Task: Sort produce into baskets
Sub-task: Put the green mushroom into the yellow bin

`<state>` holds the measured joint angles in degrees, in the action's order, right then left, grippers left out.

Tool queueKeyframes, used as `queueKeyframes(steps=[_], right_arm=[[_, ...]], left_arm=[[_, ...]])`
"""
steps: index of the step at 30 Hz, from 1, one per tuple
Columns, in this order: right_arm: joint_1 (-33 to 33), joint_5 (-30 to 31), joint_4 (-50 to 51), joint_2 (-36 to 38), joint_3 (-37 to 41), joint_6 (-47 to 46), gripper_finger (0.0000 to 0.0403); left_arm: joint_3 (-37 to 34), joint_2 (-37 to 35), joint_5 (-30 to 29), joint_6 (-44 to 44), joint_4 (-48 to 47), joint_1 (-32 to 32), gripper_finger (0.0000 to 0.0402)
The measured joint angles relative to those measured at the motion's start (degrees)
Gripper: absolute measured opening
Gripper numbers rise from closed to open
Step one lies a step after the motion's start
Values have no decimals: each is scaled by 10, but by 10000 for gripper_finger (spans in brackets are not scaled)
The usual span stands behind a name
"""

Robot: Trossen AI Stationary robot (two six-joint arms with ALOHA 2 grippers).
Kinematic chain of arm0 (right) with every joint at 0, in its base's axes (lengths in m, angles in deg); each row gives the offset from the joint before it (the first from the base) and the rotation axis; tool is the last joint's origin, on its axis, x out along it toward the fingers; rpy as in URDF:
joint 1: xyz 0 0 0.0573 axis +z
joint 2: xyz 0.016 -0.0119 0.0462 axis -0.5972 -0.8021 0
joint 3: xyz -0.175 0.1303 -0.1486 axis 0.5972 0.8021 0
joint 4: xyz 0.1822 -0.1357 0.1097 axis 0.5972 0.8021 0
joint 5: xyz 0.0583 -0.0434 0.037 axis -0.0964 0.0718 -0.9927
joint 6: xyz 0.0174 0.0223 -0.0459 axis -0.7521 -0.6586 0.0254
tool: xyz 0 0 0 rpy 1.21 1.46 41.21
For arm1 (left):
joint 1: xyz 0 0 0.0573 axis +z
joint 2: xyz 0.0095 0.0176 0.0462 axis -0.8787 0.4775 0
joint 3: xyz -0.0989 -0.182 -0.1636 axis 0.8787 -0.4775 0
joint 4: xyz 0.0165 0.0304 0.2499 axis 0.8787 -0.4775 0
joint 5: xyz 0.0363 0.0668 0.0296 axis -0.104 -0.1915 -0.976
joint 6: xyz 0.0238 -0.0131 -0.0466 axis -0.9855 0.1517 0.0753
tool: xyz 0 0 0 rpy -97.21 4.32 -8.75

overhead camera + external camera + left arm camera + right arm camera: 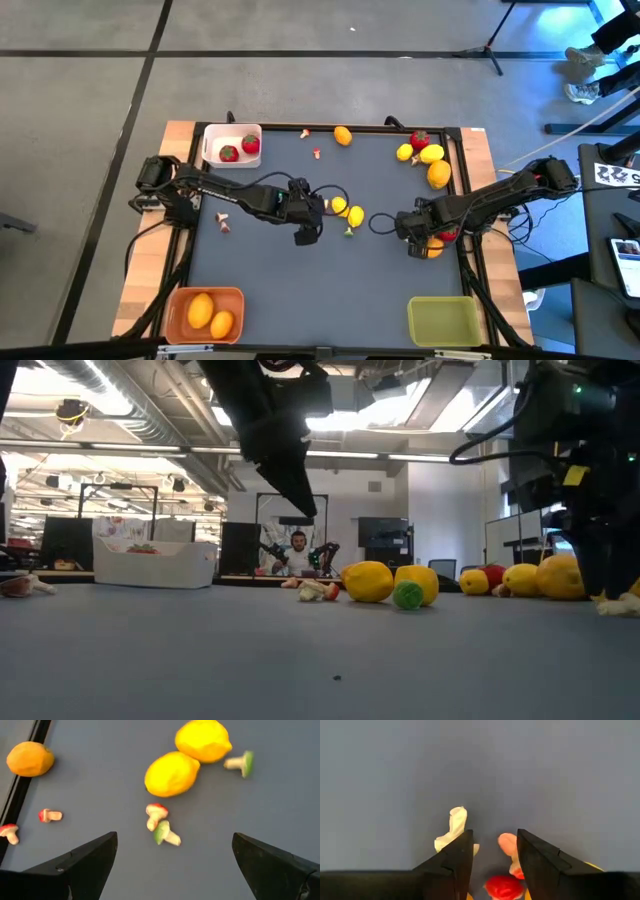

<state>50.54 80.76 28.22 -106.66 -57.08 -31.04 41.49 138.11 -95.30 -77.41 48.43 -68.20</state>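
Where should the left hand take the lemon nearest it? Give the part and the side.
Grip the lemon across its fat middle, coming straight down from above. It lies on its side, with one pointed end by the second lemon, so only its long flanks are free. The left hand is already open wide enough.

No text, label or number can be read anywhere but on the white label at the right edge of the high view
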Motion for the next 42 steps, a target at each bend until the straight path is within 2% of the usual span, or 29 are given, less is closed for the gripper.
queueKeyframes(steps=[8, 11, 16, 30, 33, 42], right_arm=[[0, -24, -5, 0, -34, -18, 154], [0, -47, -6, 0, -52, -35, 154], [0, -101, 11, 0, -40, -77, 154], [15, -84, -27, -10, 6, -119, 152], [15, -88, -32, -22, 6, -118, 131], [15, -97, -36, -31, 3, -118, 22]], left_arm=[[0, 0, 0, -40, -20, 6, 390], [0, 0, 0, -53, -28, 8, 390], [0, 0, 0, -54, -37, 8, 390], [0, 0, 0, -51, -60, -5, 390], [0, 0, 0, -51, -60, -5, 390], [0, 0, 0, -50, -59, -5, 390]])
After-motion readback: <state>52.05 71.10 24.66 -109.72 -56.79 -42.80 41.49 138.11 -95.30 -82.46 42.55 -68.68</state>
